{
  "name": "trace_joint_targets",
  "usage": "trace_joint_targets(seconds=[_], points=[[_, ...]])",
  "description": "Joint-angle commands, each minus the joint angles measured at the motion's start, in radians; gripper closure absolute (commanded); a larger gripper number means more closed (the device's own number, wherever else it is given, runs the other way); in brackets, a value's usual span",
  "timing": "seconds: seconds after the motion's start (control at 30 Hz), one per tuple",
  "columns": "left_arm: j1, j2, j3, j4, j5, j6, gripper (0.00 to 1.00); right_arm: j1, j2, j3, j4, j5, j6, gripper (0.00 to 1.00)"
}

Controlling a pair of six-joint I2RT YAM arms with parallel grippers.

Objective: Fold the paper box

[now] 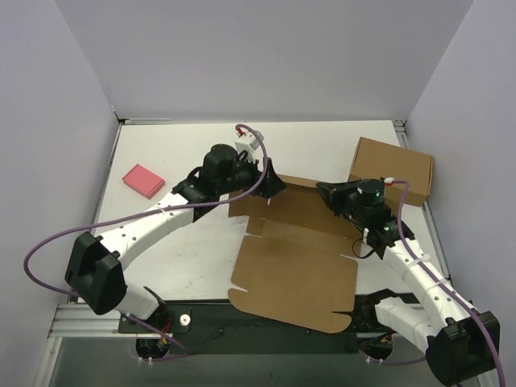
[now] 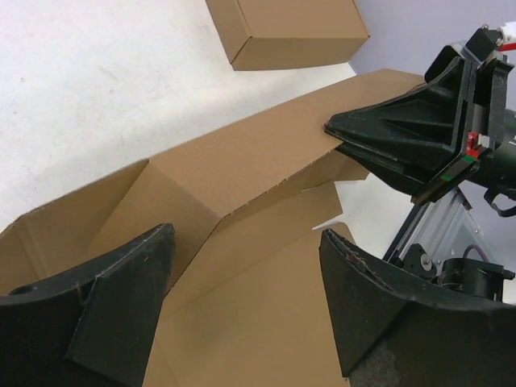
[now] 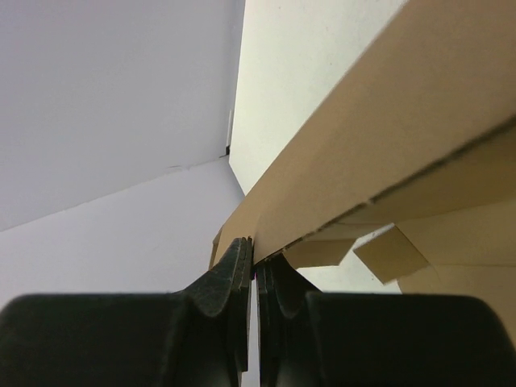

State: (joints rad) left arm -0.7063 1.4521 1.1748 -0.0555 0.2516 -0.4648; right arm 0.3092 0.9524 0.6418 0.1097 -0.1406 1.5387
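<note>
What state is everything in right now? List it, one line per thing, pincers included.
paper box: partly folded; near panel lying flat, far panel lifted along its crease.
right pincer: shut on the edge of the paper box's lifted panel.
left pincer: open, at the far left end of the paper box, holding nothing.
second cardboard box: fully formed, closed, far right.
pink block: lying flat, far left, untouched.

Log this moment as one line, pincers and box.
box: front flat, rear panel raised | left pincer: open, at panel's left end | right pincer: shut on panel's right edge
</note>
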Motion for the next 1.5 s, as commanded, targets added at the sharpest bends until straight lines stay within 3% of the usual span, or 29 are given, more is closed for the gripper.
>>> trace_joint_targets(seconds=[0.0,0.27,0.37,0.5,0.73,0.87,1.07,1.33,1.47], points=[[-0.012,0.024,0.0,0.12,0.037,-0.057,0.18,0.008,-0.023,0.005,-0.053,0.022,-0.072,1.0],[-0.019,0.073,-0.001,0.201,0.077,-0.126,0.18,0.01,-0.035,-0.007,-0.071,0.048,-0.088,1.0],[-0.025,0.065,0.008,0.155,0.04,-0.084,0.18,0.01,-0.044,-0.014,-0.059,0.059,-0.103,1.0],[-0.002,0.047,0.072,0.057,-0.006,0.003,0.18,0.018,-0.026,-0.024,0.08,0.036,-0.17,1.0],[0.194,-0.053,0.066,-0.023,0.074,0.011,0.18,0.076,0.052,0.055,0.209,0.024,-0.279,1.0],[0.289,-0.093,0.085,-0.118,0.103,0.064,0.18,0.105,0.146,0.084,0.374,-0.014,-0.293,1.0],[0.399,-0.144,0.074,-0.121,0.138,0.067,0.17,0.156,0.313,0.124,0.609,-0.042,-0.298,1.0],[0.393,-0.157,0.019,-0.104,0.164,0.028,0.19,0.171,0.371,0.056,0.702,0.025,-0.316,1.0],[0.328,-0.18,-0.039,-0.093,0.129,-0.018,0.2,0.166,0.362,0.003,0.703,0.056,-0.313,1.0]])
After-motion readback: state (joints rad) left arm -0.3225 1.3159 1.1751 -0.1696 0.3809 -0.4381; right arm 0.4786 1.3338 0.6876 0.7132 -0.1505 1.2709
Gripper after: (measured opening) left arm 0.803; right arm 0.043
